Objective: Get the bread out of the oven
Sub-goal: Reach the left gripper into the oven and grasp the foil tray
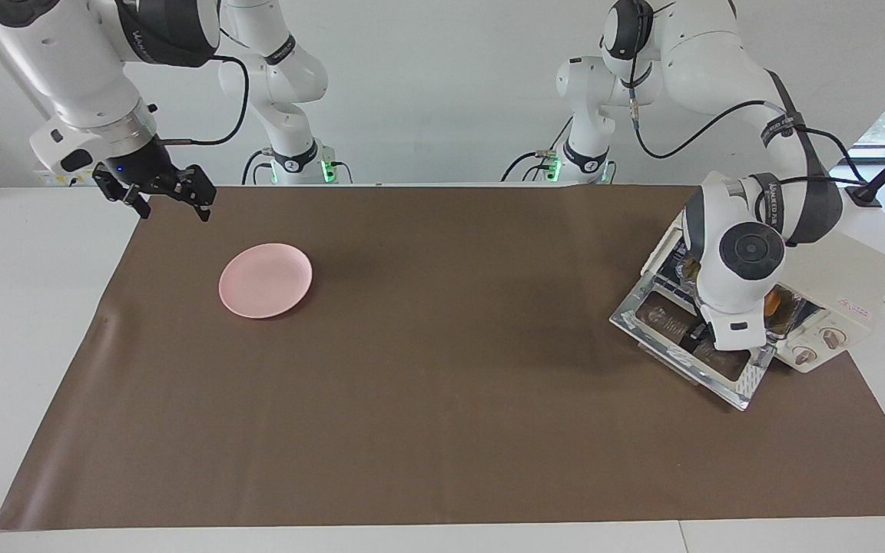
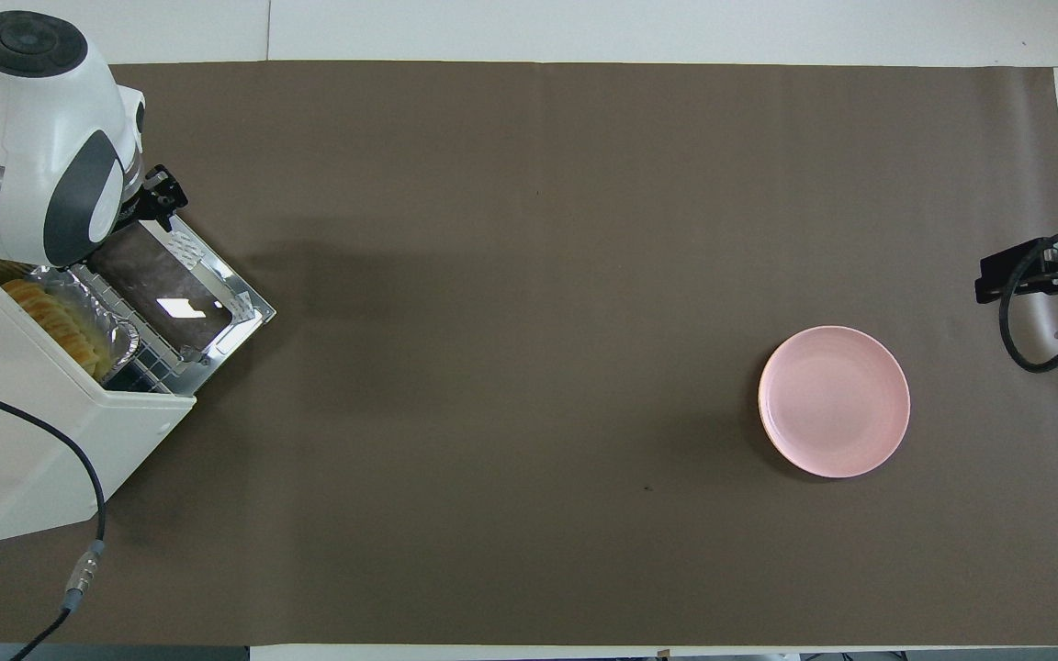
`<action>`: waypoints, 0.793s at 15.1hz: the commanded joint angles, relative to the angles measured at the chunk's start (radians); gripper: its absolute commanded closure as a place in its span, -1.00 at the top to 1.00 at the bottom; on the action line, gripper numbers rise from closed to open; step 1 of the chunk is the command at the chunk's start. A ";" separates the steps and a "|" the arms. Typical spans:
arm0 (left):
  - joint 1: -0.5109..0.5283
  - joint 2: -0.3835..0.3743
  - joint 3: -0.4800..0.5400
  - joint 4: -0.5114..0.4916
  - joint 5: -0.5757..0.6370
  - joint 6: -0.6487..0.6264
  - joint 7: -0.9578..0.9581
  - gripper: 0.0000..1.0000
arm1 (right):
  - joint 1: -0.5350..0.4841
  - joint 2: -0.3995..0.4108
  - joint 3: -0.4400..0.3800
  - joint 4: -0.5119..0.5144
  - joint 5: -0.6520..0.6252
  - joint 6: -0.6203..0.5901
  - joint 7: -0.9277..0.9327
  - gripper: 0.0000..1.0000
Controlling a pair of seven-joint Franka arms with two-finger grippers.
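Observation:
The cream-white oven (image 1: 851, 283) stands at the left arm's end of the table, its glass door (image 1: 661, 319) dropped open onto the mat. In the overhead view the oven (image 2: 51, 431) shows the golden ridged bread (image 2: 47, 317) lying in a foil tray (image 2: 116, 341) on the rack inside. In the facing view only a bit of the bread (image 1: 773, 301) shows past the arm. My left gripper (image 1: 697, 333) is low over the open door in front of the oven mouth, and it also shows in the overhead view (image 2: 160, 195). My right gripper (image 1: 170, 201) is open and empty, waiting in the air.
A pink plate (image 1: 266, 280) lies empty on the brown mat toward the right arm's end; it also shows in the overhead view (image 2: 834, 401). Two knobs (image 1: 819, 346) sit on the oven's front beside the door. A cable (image 2: 79, 496) runs over the oven's top.

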 commanded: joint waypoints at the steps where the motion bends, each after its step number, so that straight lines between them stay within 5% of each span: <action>1: 0.004 -0.037 0.008 -0.053 0.024 0.023 -0.019 1.00 | -0.009 -0.009 0.005 0.000 0.016 -0.016 -0.021 1.00; 12: 0.044 -0.077 0.007 -0.163 0.070 0.083 -0.019 1.00 | -0.009 -0.009 0.005 0.000 0.016 -0.016 -0.021 1.00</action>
